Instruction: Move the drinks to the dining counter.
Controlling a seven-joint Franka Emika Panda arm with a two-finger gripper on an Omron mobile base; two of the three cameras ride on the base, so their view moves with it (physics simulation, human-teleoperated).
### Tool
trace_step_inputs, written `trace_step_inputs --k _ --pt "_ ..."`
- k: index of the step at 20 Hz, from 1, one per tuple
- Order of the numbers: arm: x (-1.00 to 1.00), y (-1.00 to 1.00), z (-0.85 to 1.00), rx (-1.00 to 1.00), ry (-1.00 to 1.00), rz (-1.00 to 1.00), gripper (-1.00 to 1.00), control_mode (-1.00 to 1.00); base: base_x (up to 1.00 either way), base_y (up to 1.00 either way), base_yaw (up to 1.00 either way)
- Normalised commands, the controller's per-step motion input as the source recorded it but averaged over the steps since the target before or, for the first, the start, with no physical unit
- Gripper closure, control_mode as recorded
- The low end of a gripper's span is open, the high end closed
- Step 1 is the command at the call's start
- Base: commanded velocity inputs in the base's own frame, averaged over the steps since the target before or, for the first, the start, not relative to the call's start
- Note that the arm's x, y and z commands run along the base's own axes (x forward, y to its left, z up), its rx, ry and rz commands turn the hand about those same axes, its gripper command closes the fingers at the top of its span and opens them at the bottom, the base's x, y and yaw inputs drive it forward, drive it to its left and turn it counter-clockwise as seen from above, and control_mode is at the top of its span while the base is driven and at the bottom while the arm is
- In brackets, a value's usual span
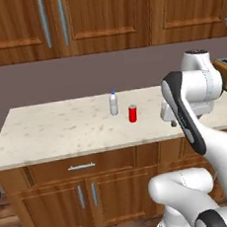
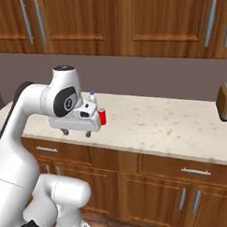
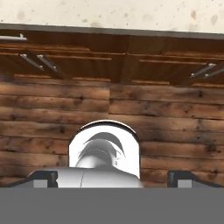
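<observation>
Water bottle [image 1: 113, 103], clear with a blue cap, stood upright on the pale speckled stone bench [image 1: 52, 129], toward its back half. Red can [image 1: 132, 113] stood upright just beside it, slightly nearer the front edge and on the side toward the arm; the two were close but apart in the left base view. From the right base view the bottle [image 2: 92, 97] showed only its cap and shoulder behind the hand, and the can [image 2: 102, 117] was half hidden by the hand body.

Gripper [image 2: 76, 133] hung over the floor in front of the bench, pointing downward, fingers spread wide and holding nothing. In the hand view the two dark fingertips [image 3: 43, 178] sat far apart at the lower corners, looking down past the bench edge [image 3: 113, 17] onto wooden drawer fronts and a plank floor [image 3: 175, 118].

Toaster [image 2: 225, 101] sat on the same bench, well apart from the drinks, at the far end. Wooden wall cabinets [image 1: 100, 17] with long metal handles ran above; wooden drawers and doors [image 1: 83, 188] were below the bench.
</observation>
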Motion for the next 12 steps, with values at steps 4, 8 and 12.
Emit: trace_step_inputs --k 4,8,12 --pt "0.00 0.00 0.00 0.00 0.00 0.00 -1.00 1.00 0.36 0.00 0.07" --pt "0.00 0.00 0.00 0.00 0.00 0.00 -1.00 1.00 0.52 0.17 0.00" --pt "0.00 0.00 0.00 0.00 0.00 0.00 -1.00 1.00 0.66 0.34 0.00"
